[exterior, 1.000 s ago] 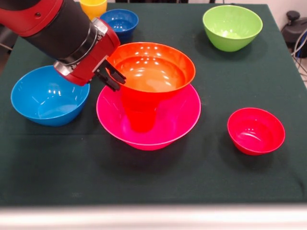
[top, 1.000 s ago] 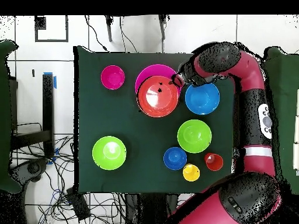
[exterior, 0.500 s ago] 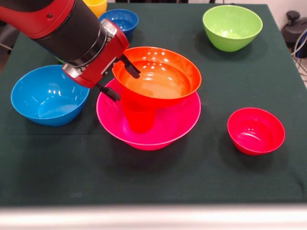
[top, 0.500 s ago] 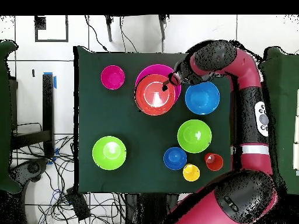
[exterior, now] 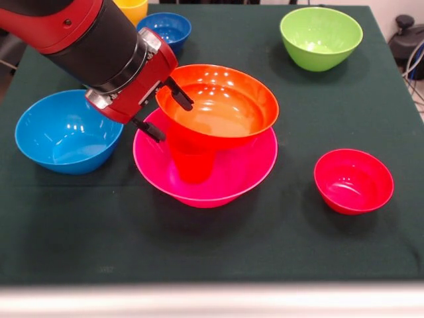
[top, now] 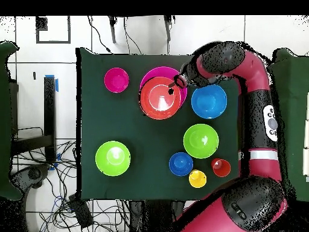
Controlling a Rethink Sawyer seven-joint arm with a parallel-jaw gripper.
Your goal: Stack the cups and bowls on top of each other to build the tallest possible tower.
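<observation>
The tower (exterior: 205, 142) is seen at the middle of the dark green table (exterior: 218, 245): the large pink bowl (exterior: 225, 173) forms the base, a red cup (exterior: 192, 159) stands inside it, and the orange bowl (exterior: 222, 106) is carried on the cup. The gripper (exterior: 162, 111) is held at the orange bowl's rim at about nine o'clock in the front view, its fingers spread apart, one finger (exterior: 179, 94) reaching over the rim into the bowl and the other lying outside and lower, so the bowl's wall sits between them without being pinched.

In the front view, the light blue bowl (exterior: 66, 132) is found at nine o'clock from the tower, just beside it. The small red bowl (exterior: 353, 180) lies at four o'clock, one lime green bowl (exterior: 321, 36) at one o'clock, well apart. The small dark blue bowl (exterior: 167, 28) and a yellow cup (exterior: 131, 8) are placed at eleven o'clock. A second lime green bowl (top: 201, 140) is shown in the overhead view.
</observation>
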